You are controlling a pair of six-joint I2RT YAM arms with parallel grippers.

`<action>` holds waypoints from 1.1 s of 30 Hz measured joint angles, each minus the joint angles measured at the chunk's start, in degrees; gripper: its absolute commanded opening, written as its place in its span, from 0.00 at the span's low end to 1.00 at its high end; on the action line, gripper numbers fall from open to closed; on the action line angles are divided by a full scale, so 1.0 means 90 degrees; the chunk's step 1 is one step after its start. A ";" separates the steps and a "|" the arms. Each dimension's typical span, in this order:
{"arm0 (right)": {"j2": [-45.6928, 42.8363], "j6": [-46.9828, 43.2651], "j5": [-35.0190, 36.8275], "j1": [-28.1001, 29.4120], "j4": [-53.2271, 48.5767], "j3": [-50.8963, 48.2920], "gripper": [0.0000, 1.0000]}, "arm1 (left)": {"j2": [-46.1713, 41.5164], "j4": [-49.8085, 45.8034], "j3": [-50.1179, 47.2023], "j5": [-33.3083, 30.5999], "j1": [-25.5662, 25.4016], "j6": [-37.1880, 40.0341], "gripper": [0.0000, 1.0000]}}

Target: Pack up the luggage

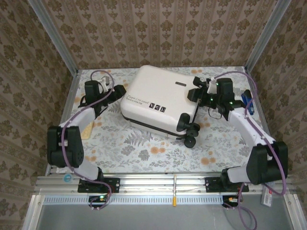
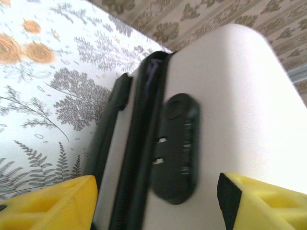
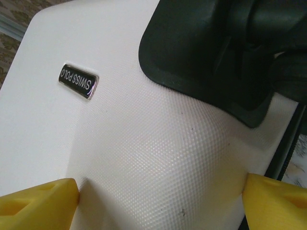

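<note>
Both end effectors (image 2: 158,206) (image 3: 160,203) wide, contact uncertain

lite: bright, even, soft | shdw: faint under luggage (image 1: 158,91) | L wrist cam: blurry | R wrist: sharp

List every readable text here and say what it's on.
"SWISS POLO", upside down: small dark glossy nameplate on the cream-white hard-shell suitcase.
Too small to read: black printed lines and icons on the suitcase's upper shell.
Blurred, nothing legible: black oval lock panel on its side.
</note>
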 measured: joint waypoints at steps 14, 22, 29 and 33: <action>0.1824 -0.0075 0.0180 0.1086 0.0058 0.1838 0.84 | -0.2256 -0.1168 -0.0988 -0.1549 -0.0080 0.0539 0.73; 0.2368 -0.0194 -0.0117 0.1020 -0.0175 0.2533 0.84 | -0.2477 -0.1535 -0.0974 -0.1756 -0.0087 0.0670 0.74; 0.2771 -0.0248 -0.0471 0.0899 -0.0474 0.3087 0.83 | -0.2654 -0.1821 -0.0935 -0.1928 -0.0168 0.0724 0.74; 0.2771 -0.0253 -0.0668 0.0811 -0.0478 0.3087 0.84 | -0.2839 -0.2271 -0.0797 -0.2120 -0.0338 0.0962 0.75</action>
